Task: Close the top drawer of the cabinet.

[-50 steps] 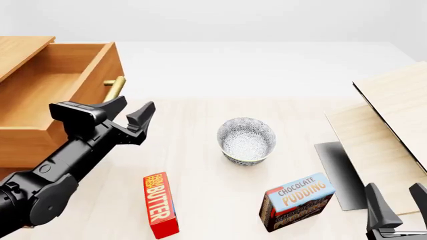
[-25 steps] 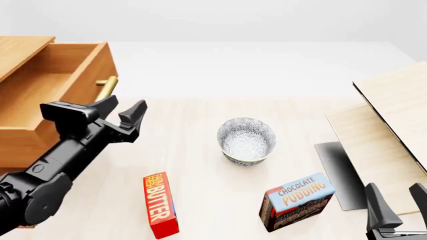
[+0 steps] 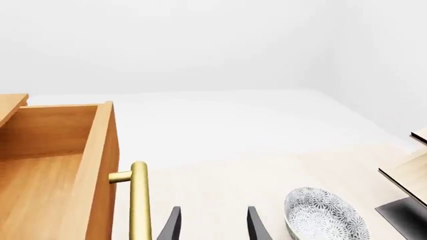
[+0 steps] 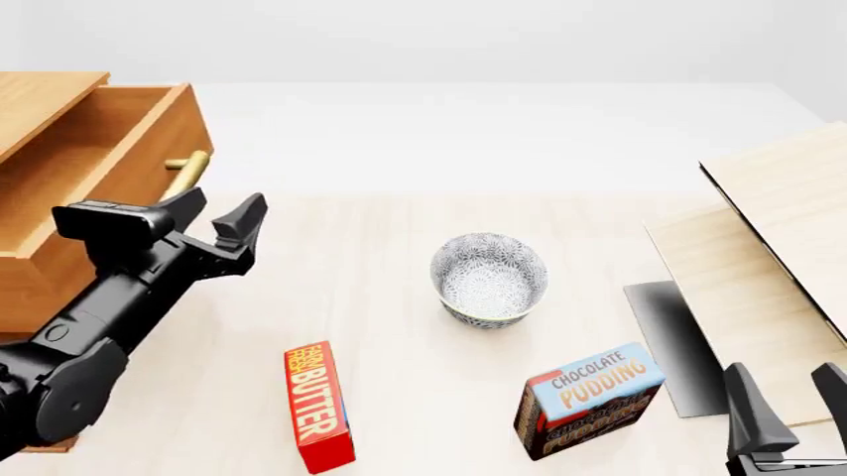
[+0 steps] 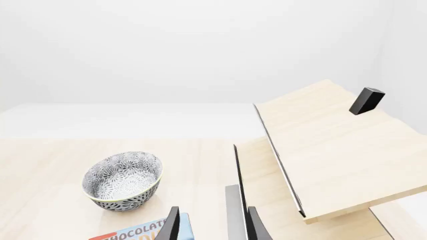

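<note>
Standing pulled out of the cabinet at the far left of the surface, the top drawer shows its bare wooden floor, and its front panel with the brass bar handle faces toward the middle of the scene. The left end effector sits just beside that handle with its jaws spread apart and nothing between them; in the left wrist view the handle runs close alongside the fingertips, though contact cannot be confirmed. The right end effector hangs low at the near right corner, jaws parted and empty, well apart from the drawer.

Being a rigid wooden box on slides, the drawer should move as one stiff piece and likely needs only a steady push, not a grip. The flat front panel near the handle looks like the best place to press: pushing close to its centre should keep the box from twisting on its runners. The round brass bar is probably slick, so a finger could slide off it.

A patterned bowl, a butter box and a chocolate pudding box lie clear of the drawer's path.
</note>
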### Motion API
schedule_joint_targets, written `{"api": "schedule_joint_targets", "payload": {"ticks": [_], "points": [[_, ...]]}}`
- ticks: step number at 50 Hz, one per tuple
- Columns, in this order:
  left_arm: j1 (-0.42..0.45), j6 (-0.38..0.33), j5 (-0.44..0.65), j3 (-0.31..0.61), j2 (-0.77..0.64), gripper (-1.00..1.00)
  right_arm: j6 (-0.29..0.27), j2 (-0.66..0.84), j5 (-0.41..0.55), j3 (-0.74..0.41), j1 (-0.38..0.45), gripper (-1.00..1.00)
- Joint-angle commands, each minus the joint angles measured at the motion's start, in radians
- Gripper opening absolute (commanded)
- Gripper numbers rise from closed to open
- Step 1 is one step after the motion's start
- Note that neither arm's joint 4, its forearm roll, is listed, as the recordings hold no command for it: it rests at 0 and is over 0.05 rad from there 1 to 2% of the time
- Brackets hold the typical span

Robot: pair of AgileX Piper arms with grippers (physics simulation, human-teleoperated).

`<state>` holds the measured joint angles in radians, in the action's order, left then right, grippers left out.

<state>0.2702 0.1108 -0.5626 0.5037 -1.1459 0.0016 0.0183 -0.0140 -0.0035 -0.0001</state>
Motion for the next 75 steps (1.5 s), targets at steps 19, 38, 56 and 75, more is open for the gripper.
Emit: {"api": "schedule_joint_targets", "payload": {"ticks": [19,38,56,75], "points": [[-0.062,-0.011,0.016,-0.002,0.018,1.0,0.0,0.0,0.0,0.0,0.0,1.0],[-0.097,-0.007,0.033,0.001,0.032,1.0,0.0,0.0,0.0,0.0,0.0,1.0],[-0.137,-0.005,0.038,-0.004,0.04,1.0,0.0,0.0,0.0,0.0,0.0,1.0],[-0.171,0.004,0.045,-0.006,0.047,1.0,0.0,0.0,0.0,0.0,0.0,1.0]]}}
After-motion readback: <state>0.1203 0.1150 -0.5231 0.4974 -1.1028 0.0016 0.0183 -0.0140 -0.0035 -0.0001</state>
